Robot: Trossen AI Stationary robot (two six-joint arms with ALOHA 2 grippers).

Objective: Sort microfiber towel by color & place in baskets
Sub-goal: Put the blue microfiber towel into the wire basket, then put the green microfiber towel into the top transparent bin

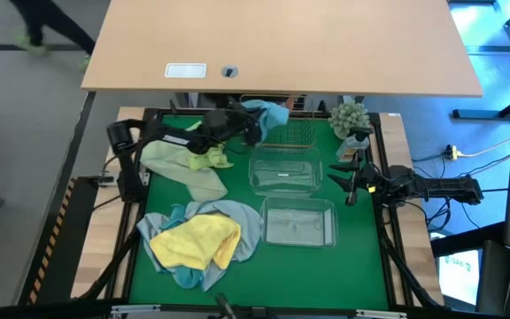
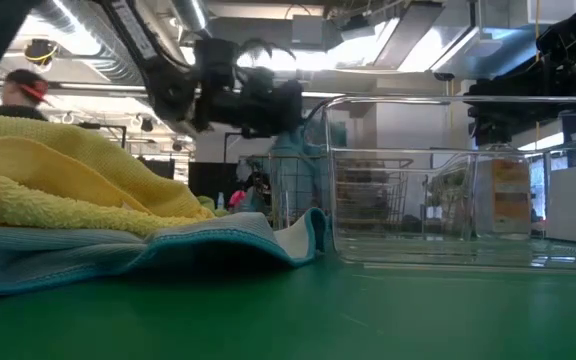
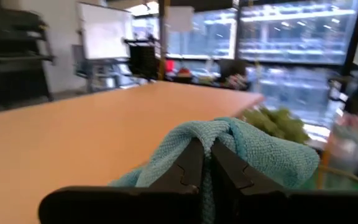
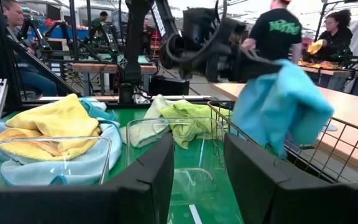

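L gripper (image 1: pixel 257 122) clenched on blue towel (image 1: pixel 271 112) above wire basket (image 1: pixel 292 133); tubs (image 1: pixel 283 170) seemingly empty.

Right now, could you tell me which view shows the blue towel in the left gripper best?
The right wrist view: the blue towel hangs whole from the left gripper above the wire basket. The left wrist view shows only its pinched fold, the high view a small patch, the low view a dim strip.

text: none legible | shirt (image 4: pixel 277 28) logo: perhaps lettering, unreadable
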